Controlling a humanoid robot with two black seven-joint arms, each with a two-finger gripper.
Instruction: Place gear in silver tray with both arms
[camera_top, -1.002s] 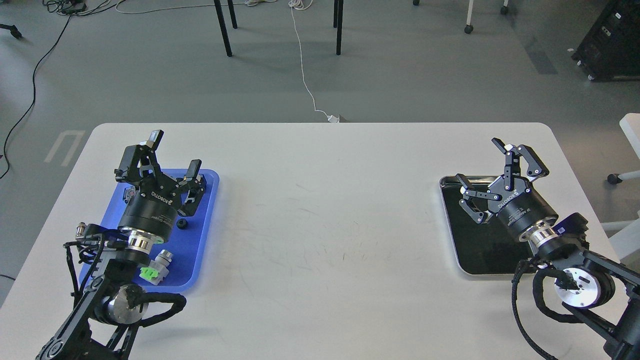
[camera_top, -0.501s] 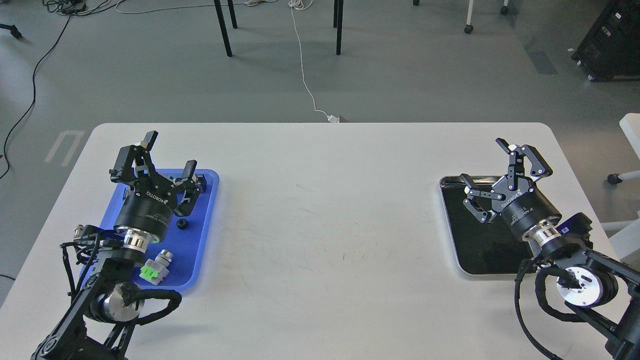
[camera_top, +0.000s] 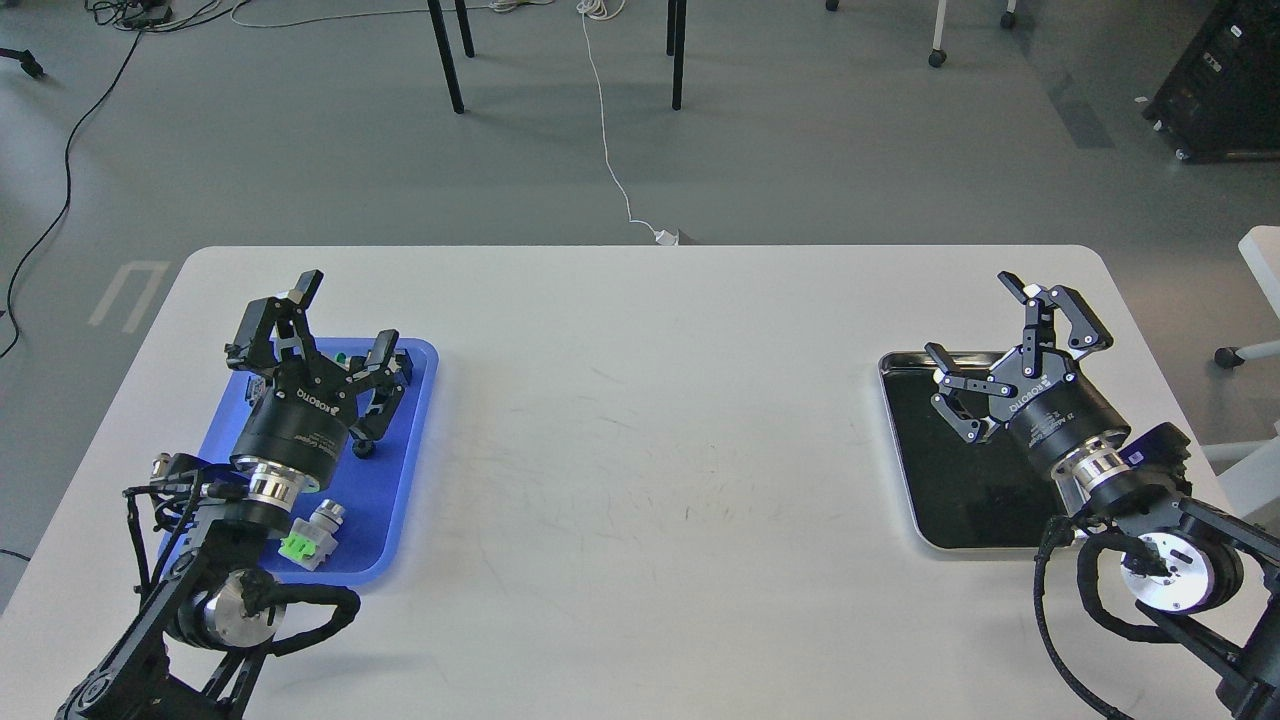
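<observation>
I am looking down on the white desk (camera_top: 640, 450), which is carrying everything in reach. On its left side the blue tray (camera_top: 410, 455) is sitting under my left arm; on its right side the silver tray (camera_top: 925, 480) is lying with its dark floor showing and its chrome rim catching light, partly covered by my right arm.

My left gripper (camera_top: 340, 318) is hanging over the far half of the blue tray with its fingers (camera_top: 303, 288) spread wide and grasping nothing. White "ROBOTIQ" lettering is reading across its black body. My right gripper (camera_top: 975, 320) is hovering over the far end of the silver tray, fingers likewise released and empty, with the same "ROBOTIQ" mark on its body.

In the blue tray, a grey connector with a green clip (camera_top: 308, 538) is lying near the front edge, and a small black round part (camera_top: 364, 448) is sitting just beside the left gripper's body. Whether that part is the gear, I cannot tell.
</observation>
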